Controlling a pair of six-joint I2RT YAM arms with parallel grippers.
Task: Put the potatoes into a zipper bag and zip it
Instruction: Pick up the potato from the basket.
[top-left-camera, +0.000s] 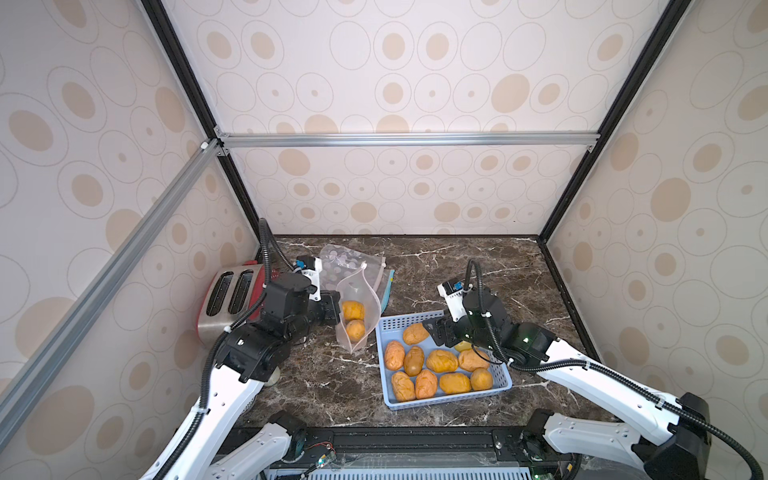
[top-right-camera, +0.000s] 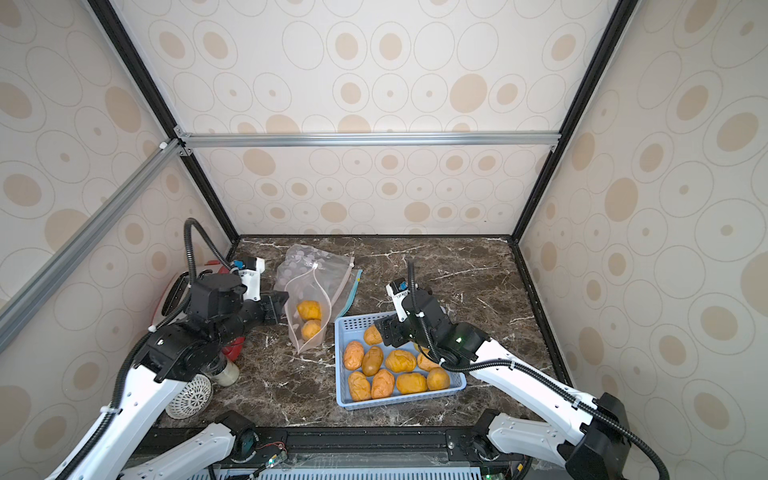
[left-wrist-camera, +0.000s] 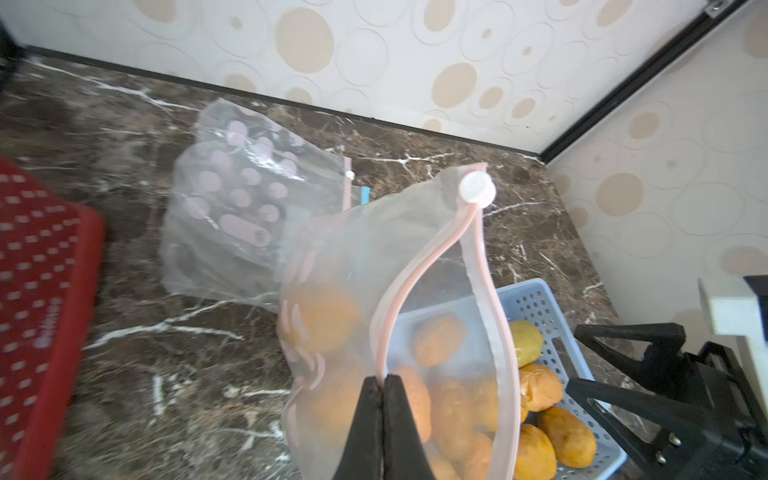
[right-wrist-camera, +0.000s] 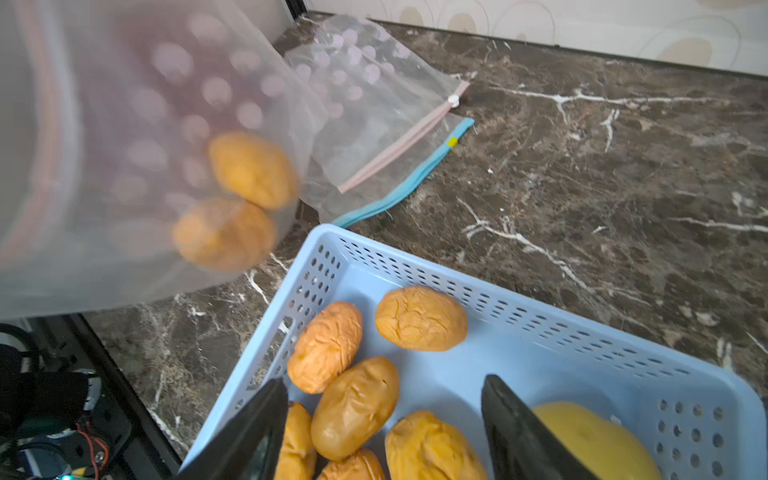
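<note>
Pinched the bag (left-wrist-camera: 361, 249) by its pink zip rim with the left gripper (left-wrist-camera: 382, 380), jaws clamped flat together on the plastic. Held it upright off that gripper's tips, mouth gaping wide beyond the pinch, with the white slider (left-wrist-camera: 477, 193) at the far end of the zip. Could not tell whether the bag's lowest corner touched the counter (top-left-camera: 478, 270).

Found two potatoes (top-left-camera: 353, 309) low inside the bag, pressed one against the other, just past the left gripper's tips and below them.

Hung the right gripper (right-wrist-camera: 384, 383) over the blue basket (right-wrist-camera: 540, 324), jaws spread wide, nothing between them. Saw it from the left wrist view too, off to the side of the bag's mouth, well apart from the left gripper.

Found the other potatoes loose in the basket: most under the right gripper and back toward its arm, one ahead of its tips near the basket's far wall. Spotted the smooth yellow potato (right-wrist-camera: 594, 436) just outside one right finger, close against it. Placed the basket just beside the bag, on the right gripper's side of it.

Noted spare bags (right-wrist-camera: 374, 83) lying flat on the counter beyond both grippers, behind the held bag, zips shut. Noted a toaster (top-left-camera: 232, 299) behind the left gripper, beside its arm.
</note>
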